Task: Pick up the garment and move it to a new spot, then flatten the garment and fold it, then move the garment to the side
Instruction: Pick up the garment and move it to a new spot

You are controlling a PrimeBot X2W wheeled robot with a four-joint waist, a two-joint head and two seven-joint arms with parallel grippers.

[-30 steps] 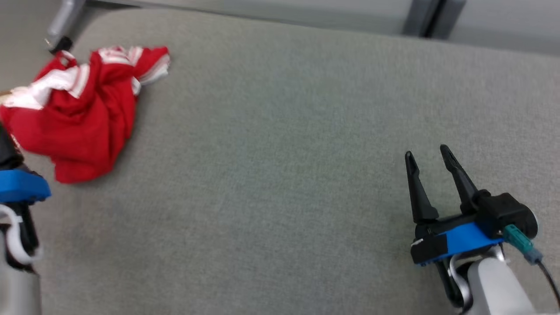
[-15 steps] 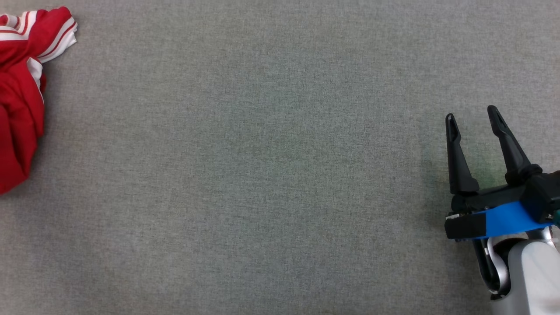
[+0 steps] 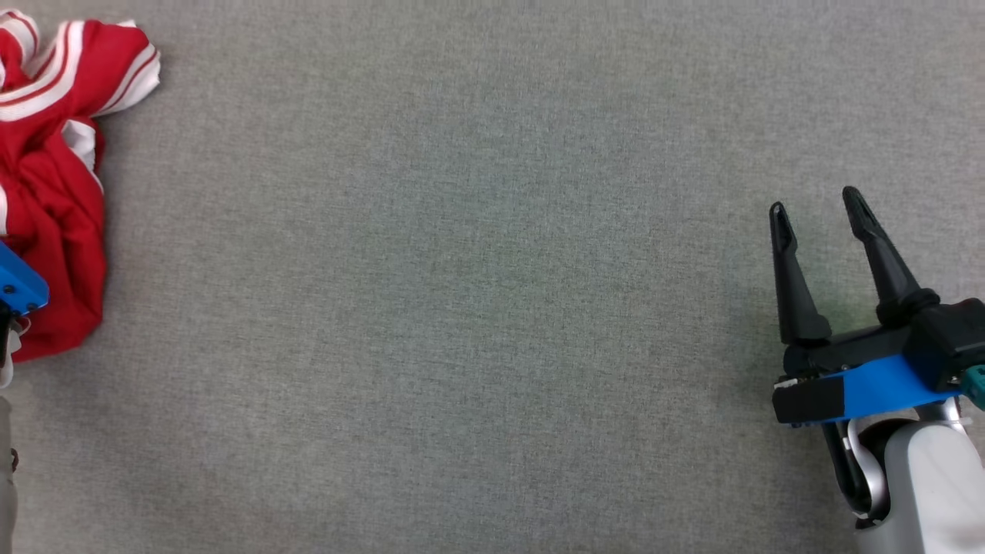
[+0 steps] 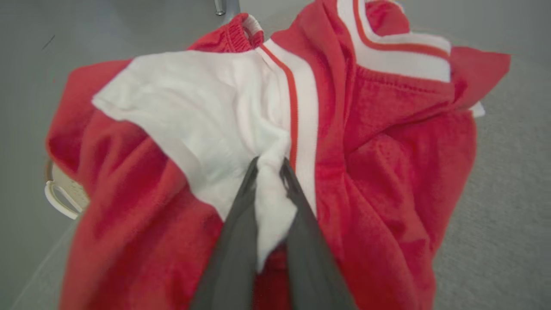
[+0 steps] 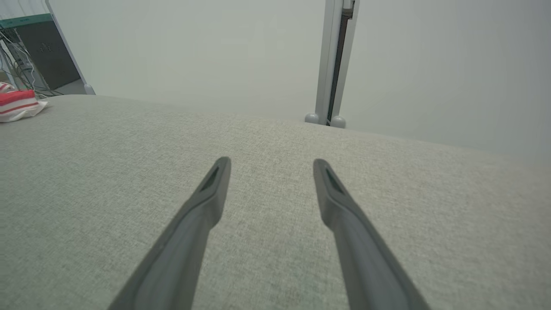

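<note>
Left gripper [image 4: 270, 165], earlier wide, now tight on garment [image 4: 387, 150] fold; right gripper [image 3: 816, 202] wide, empty.

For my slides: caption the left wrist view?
Jaws of the left gripper pinch a white fold of the crumpled red-and-white garment.

We are observing a red knit garment with white stripes and a white panel [image 3: 58, 200] lying crumpled in a heap at the far left of the grey fabric surface [image 3: 492, 308]. Its white panel is bunching into a narrow raised fold.
</note>
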